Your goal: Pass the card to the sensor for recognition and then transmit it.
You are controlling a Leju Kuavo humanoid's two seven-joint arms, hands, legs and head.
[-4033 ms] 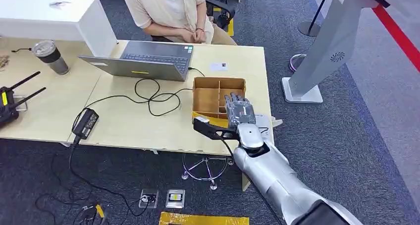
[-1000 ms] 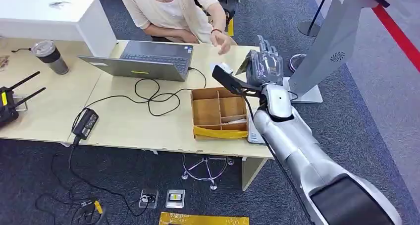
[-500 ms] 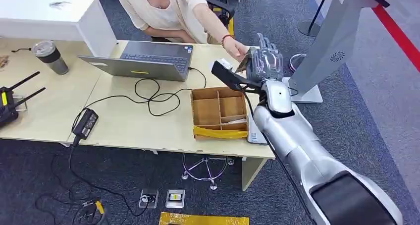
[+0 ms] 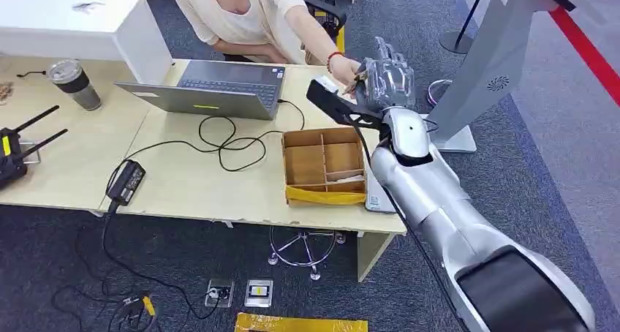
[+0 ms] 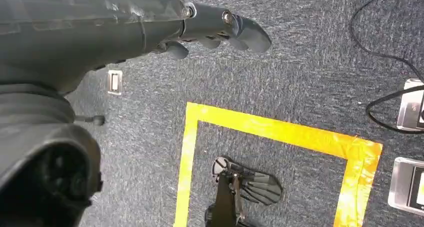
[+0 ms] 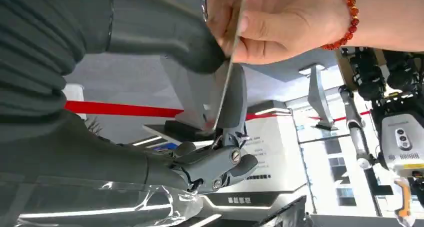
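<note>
While the right hand (image 6: 200, 87) pinches it, the card (image 6: 226, 82) stands edge-on (a person's hand (image 6: 272, 22) grips its far end).

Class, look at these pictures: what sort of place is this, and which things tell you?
Probably an office reception or check-in desk: a person sits behind a desk with a laptop, beside a standing kiosk and red barrier tape.
</note>
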